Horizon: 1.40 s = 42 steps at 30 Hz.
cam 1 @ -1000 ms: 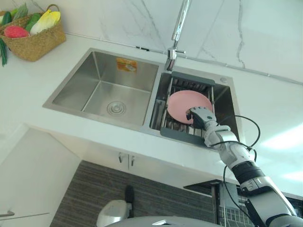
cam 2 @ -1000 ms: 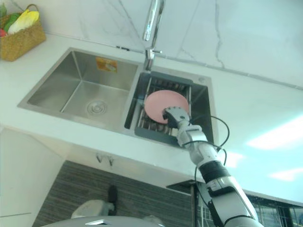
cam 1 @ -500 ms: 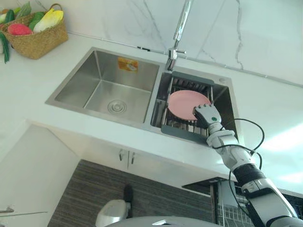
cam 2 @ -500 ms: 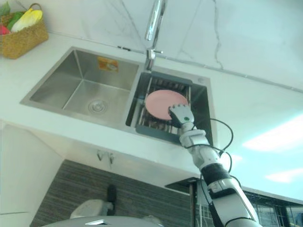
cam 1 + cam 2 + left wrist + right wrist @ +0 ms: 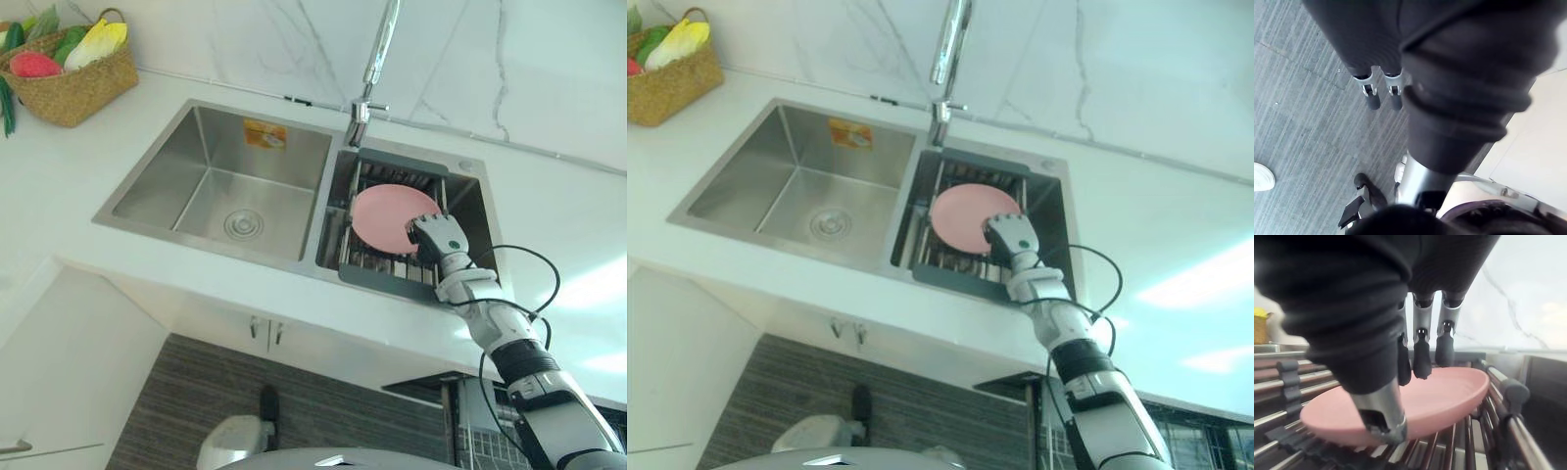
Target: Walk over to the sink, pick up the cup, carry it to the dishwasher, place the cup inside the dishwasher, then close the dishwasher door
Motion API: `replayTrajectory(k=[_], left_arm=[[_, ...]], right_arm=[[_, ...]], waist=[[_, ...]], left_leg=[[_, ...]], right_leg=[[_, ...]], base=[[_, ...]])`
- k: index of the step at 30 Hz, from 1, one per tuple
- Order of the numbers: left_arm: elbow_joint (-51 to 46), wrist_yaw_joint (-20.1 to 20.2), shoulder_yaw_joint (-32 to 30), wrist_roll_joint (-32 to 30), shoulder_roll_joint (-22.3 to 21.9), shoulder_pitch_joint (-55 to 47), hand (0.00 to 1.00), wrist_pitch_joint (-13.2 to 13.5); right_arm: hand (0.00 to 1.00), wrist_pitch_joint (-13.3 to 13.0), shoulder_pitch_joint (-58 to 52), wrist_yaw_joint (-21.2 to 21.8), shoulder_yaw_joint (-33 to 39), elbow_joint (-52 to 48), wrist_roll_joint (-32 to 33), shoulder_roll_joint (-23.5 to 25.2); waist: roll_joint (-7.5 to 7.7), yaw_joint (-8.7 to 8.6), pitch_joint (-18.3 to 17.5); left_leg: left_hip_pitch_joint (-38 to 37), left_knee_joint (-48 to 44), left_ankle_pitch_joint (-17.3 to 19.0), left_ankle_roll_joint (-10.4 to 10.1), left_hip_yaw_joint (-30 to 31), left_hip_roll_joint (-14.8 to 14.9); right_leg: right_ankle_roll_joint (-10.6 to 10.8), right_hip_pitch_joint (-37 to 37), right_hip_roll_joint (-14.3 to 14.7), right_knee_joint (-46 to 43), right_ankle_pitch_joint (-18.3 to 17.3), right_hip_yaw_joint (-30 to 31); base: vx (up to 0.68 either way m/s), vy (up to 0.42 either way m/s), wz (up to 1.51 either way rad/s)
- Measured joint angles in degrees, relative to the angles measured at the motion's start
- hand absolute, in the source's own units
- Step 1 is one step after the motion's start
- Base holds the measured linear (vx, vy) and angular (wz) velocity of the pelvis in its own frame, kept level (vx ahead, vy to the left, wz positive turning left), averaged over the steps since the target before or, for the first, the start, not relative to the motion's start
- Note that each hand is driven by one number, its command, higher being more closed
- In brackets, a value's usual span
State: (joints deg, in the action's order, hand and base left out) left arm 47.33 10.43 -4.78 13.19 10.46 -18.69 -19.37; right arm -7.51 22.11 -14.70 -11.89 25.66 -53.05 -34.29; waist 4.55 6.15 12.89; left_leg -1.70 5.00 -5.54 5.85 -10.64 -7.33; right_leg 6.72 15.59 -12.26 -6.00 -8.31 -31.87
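Plate (image 5: 390, 215), not a cup, is what lies under the right hand (image 5: 439, 238): pink, round, shallow, plain, with a low raised rim. It rests open side up on a rack (image 5: 377, 275) of steel bars in a dark grey frame, which fills the right basin of the sink (image 5: 211, 162). Being round, it has no long axis; the right wrist view shows it lying slightly tilted on the bars, one edge higher than the other.

The right hand reaches in from the near right and covers the plate's near right rim. Its fingers (image 5: 1421, 357) are curled and side by side, dark tips hanging over the plate's hollow, while the thumb (image 5: 1378, 413) stands apart from them in front of the rim, so the hand is curled over the edge rather than clamped on it. Whether the tips touch the plate I cannot tell.

The left hand (image 5: 1371, 97) shows in its own wrist view, fingers straight and holding nothing, over a grey striped floor (image 5: 1298, 127).

A tall faucet (image 5: 377, 49) rises at the far side between the two basins, just beyond the rack. The left basin holds a drain (image 5: 242, 224) and a sticker (image 5: 263, 134) on its far wall. A woven basket (image 5: 73, 83) of vegetables stands on the white counter (image 5: 558, 225) at the far left, well apart from the plate.
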Motion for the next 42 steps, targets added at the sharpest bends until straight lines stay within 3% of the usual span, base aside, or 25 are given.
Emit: replayTrajectory(k=[3, 12, 19, 25, 31, 36, 42], left_arm=[[0.0, 0.0, 0.0, 0.0, 0.0, 0.0, 0.00, 0.1], [0.0, 0.0, 0.0, 0.0, -0.2, 0.0, 0.00, 0.2], [-0.7, 0.0, -0.1, 0.0, -0.2, -0.1, 0.00, -0.2], [-1.4, 0.0, -0.4, 0.0, -0.2, -0.1, 0.00, -0.3], [-1.3, -0.1, -1.7, 0.1, -0.3, -0.2, 0.00, -0.3], [-1.0, -0.2, -1.7, 0.1, -0.3, -0.2, 0.00, -0.3], [-0.3, -0.3, -1.7, 0.1, -0.3, -0.2, 0.00, -0.3]], right_arm=[[0.00, -0.4, -0.2, 5.2, -0.1, 0.0, 4.2, 0.0], [0.00, -3.3, 0.1, 19.3, -0.4, 0.0, 13.1, -0.3], [0.00, -9.0, 0.0, 26.7, -1.1, -0.8, 20.9, -4.3], [0.00, -11.9, 0.0, 26.2, -1.0, -4.5, 18.9, -7.3], [0.00, -13.6, 0.1, 20.8, -0.9, -5.7, 11.8, -7.3], [0.00, -13.8, 0.0, 20.8, -0.9, -7.2, 9.8, -7.3], [0.00, -12.3, 0.0, 20.3, -1.0, -7.2, 6.4, -7.3]], waist=[[-0.62, 0.14, 0.1], [-0.77, 0.12, 0.1], [-0.76, 0.13, 0.1], [-0.64, -0.24, 0.0], [-0.57, -0.21, 0.0], [-0.56, -0.44, 0.0], [-0.43, -0.33, -0.1]], left_leg=[[-0.9, 0.0, 0.2, 0.2, 0.7, 0.7], [-1.0, 0.0, 0.5, 0.3, 0.8, 2.3], [-1.4, 0.0, 0.7, -0.2, -0.2, 2.7], [-1.5, 0.0, 0.8, -0.3, -0.5, 2.9], [-2.3, 0.0, 0.9, -0.6, -1.5, 3.3], [-2.3, 0.0, 0.7, -0.9, -1.8, 3.5], [-1.4, 0.0, 0.3, -1.5, -1.8, 3.2]], right_leg=[[-1.0, 0.4, 0.6, -1.0, 0.7, 0.0], [-1.0, 0.2, 1.8, -2.1, 1.5, 0.0], [-1.0, -0.2, 1.6, -2.9, 1.5, 0.1], [-0.9, -0.8, 1.4, -3.3, 1.5, 0.3], [-0.9, -0.7, 1.5, -3.2, 1.5, 1.4], [-0.9, -0.7, 1.6, -3.1, 1.5, 1.4], [-0.5, -0.8, 1.7, -1.4, 1.2, 1.3]], base=[[0.04, -0.111, 0.08], [0.04, -0.114, 0.00], [0.06, -0.088, -0.07], [0.07, -0.086, -0.05], [0.04, -0.080, -0.09], [0.01, -0.067, -0.05], [-0.01, -0.058, 0.00]])
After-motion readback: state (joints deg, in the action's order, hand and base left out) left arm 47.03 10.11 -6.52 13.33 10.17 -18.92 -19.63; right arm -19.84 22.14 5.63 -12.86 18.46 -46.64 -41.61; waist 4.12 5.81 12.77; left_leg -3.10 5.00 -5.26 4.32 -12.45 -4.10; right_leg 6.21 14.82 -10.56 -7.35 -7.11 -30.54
